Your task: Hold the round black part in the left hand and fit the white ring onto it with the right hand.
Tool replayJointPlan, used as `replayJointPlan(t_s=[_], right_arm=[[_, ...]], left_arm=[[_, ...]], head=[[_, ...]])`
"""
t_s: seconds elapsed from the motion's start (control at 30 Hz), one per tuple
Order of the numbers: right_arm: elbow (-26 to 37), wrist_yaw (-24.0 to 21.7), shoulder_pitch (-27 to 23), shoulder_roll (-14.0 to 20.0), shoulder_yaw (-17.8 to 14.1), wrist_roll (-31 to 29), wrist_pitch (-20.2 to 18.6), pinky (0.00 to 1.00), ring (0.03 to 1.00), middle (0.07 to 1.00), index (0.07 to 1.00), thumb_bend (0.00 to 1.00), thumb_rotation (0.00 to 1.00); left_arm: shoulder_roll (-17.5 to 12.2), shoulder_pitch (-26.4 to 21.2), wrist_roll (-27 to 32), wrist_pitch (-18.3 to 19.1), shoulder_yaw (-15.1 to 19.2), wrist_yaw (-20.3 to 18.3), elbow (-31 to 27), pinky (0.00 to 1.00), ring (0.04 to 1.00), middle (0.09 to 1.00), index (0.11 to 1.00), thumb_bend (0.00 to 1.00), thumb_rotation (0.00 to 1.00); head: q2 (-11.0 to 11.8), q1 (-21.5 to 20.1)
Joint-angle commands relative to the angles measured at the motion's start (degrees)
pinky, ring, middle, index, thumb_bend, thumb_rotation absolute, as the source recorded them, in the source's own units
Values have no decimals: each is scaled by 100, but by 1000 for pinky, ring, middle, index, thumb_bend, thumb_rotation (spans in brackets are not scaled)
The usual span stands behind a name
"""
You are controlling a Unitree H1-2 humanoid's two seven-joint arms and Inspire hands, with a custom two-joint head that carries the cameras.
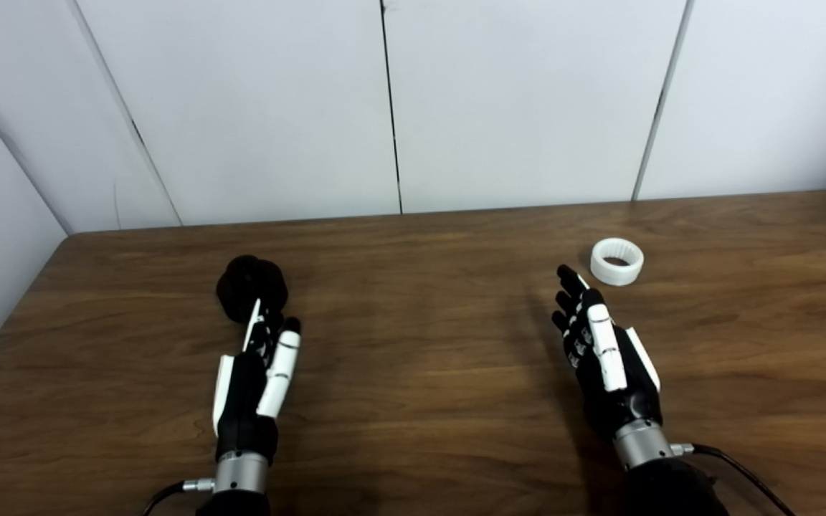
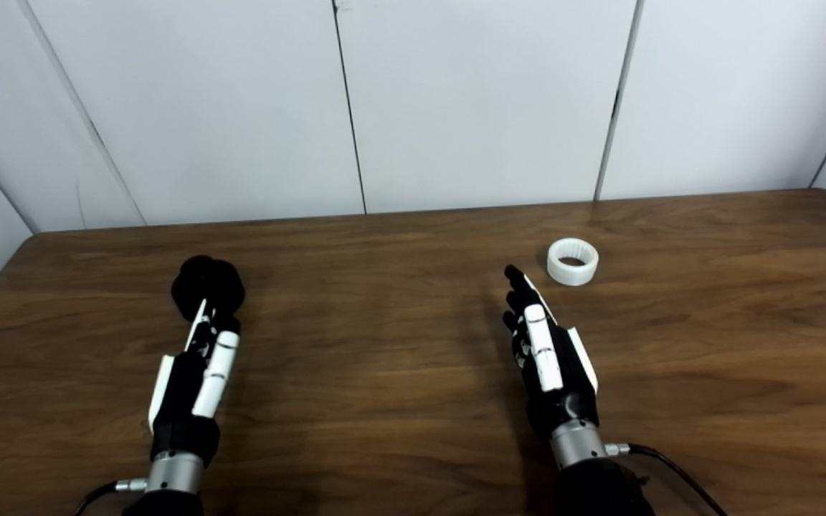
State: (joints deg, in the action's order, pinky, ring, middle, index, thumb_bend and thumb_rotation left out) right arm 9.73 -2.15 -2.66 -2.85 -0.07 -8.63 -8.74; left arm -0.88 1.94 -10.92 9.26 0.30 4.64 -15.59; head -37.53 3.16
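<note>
Left hand [image 1: 255, 380] reaches toward the round black part [image 1: 251, 287], fingers straight and slightly apart, holding nothing; whether the tips touch the part cannot be told. Part sits on the wooden table [image 1: 420, 373], left of centre. Right hand [image 1: 603, 358] also empty, fingers extended and apart, tips near the white ring [image 1: 616, 261] but clear of it. Ring lies flat, ribbed inside. No readable writing anywhere. White panel wall [image 1: 513, 100] behind.
</note>
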Motion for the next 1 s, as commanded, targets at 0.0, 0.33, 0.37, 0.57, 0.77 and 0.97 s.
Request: replayJointPlan(t_s=[0.0, 0.33, 0.37, 0.57, 0.77, 0.97], right_arm=[[86, -89, -225, -6, 30, -62, 183, 1000, 1000, 997, 932, 490, 916], [-55, -151, -252, -30, 52, -116, 274, 1000, 1000, 993, 931, 490, 916], [-67, -154, -250, -33, 58, -113, 284, 1000, 1000, 993, 932, 488, 917], [-162, -167, -253, -47, 70, -120, 355, 994, 1000, 991, 932, 487, 913], [-215, -179, -234, -57, 92, -119, 435, 992, 1000, 990, 932, 492, 910], [-215, -166, -217, -87, 82, -160, 460, 998, 1000, 996, 937, 487, 902]], left_arm=[[-161, -133, -703, 44, -52, 170, -426, 930, 940, 933, 962, 507, 675], [-513, -300, -1894, 693, 76, 134, -847, 884, 930, 925, 926, 696, 565], [-575, -330, -2050, 742, 87, 127, -864, 871, 923, 922, 922, 706, 552], [-1035, -572, -2820, 1030, 178, -6, -861, 818, 903, 914, 917, 789, 589], [-1551, -972, -3019, 1421, 266, -475, -676, 794, 906, 926, 920, 790, 602], [-1922, -1353, -2999, 1409, 312, -560, -193, 756, 888, 908, 913, 784, 572]], head=[[2, 55], [53, 166], [64, 178], [87, 213], [115, 229], [132, 215]])
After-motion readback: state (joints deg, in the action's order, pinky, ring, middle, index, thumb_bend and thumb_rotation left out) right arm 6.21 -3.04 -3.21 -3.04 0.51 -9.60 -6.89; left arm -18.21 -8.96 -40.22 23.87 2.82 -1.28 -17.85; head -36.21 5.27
